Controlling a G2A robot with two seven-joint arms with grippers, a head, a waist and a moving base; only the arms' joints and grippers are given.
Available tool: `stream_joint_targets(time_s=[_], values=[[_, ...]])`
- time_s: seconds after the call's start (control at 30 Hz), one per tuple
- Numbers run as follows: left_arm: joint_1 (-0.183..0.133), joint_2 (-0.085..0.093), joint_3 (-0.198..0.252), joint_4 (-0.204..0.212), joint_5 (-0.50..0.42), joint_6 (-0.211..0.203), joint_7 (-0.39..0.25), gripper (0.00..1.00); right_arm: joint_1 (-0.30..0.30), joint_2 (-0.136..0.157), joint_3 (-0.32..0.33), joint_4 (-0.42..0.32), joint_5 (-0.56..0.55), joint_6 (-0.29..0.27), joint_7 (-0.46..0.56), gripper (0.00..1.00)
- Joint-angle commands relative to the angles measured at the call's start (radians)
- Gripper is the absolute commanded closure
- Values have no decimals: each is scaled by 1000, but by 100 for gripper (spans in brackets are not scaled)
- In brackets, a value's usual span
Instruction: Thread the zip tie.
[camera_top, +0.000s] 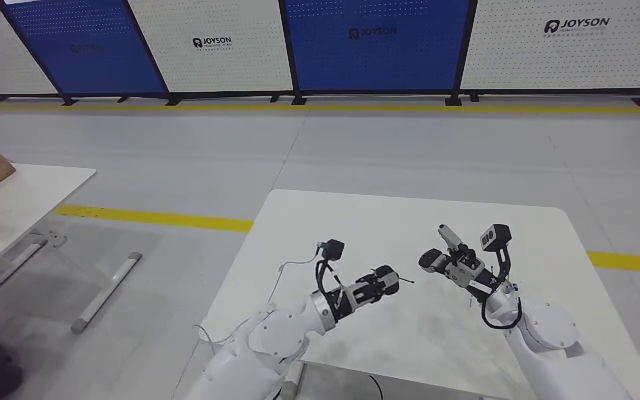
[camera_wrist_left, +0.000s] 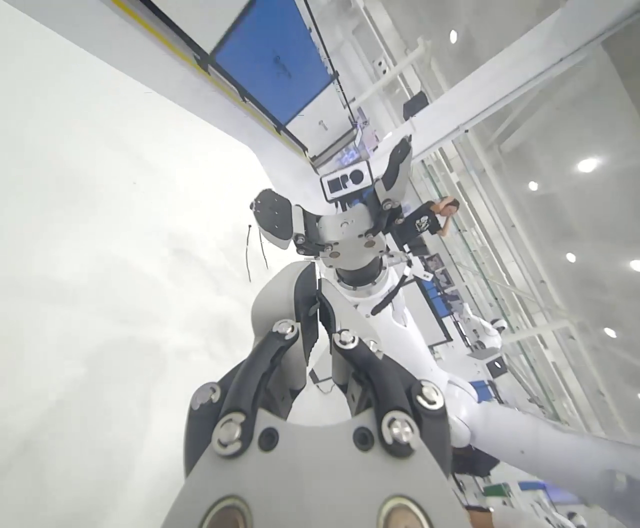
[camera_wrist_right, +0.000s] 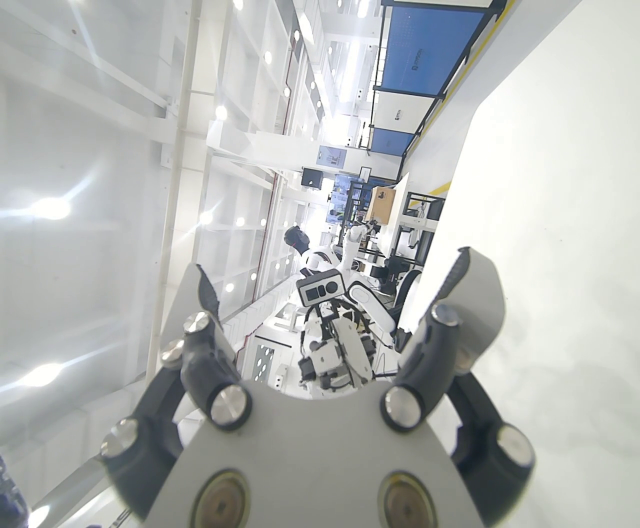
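Zip tie (camera_wrist_left: 248, 252): thin black strip w/ a small head at one end, left of centre in left wrist view, against the white table (camera_top: 330, 230). It's just beside the lower finger of the right gripper (camera_wrist_right: 335, 282); lying flat or hanging, can't tell. That pincer is released, fingers wide apart, nothing in it. Left gripper (camera_wrist_left: 310, 312), lower centre of its own view, is clenched, pads together; can't tell if anything's held betw. them. In top view both sit lower centre of frame, tips near each other. Handling, prob.: v. light, springy, slick plastic, will flex & skid on the table. Best pinched near the head w/ one pincer and a little back from the tail tip w/ the other, so the tail stays stiff enough to feed.
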Motion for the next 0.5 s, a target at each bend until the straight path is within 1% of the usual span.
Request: stream_joint_targets(time_s=[0.0,0.03,0.37,0.4,0.47], values=[[-23,1,-14,16,-55,7,-32,100,0,0,0,0,0,0,0,0],[-29,0,-16,21,-68,9,-36,100,0,0,0,0,0,0,0,0],[-29,0,-16,21,-68,9,-36,100,0,0,0,0,0,0,0,0],[-27,-1,-7,23,-99,7,-56,100,0,0,0,0,0,0,0,0],[-49,0,-10,49,-184,3,-139,100,0,0,0,0,0,0,0,0]])
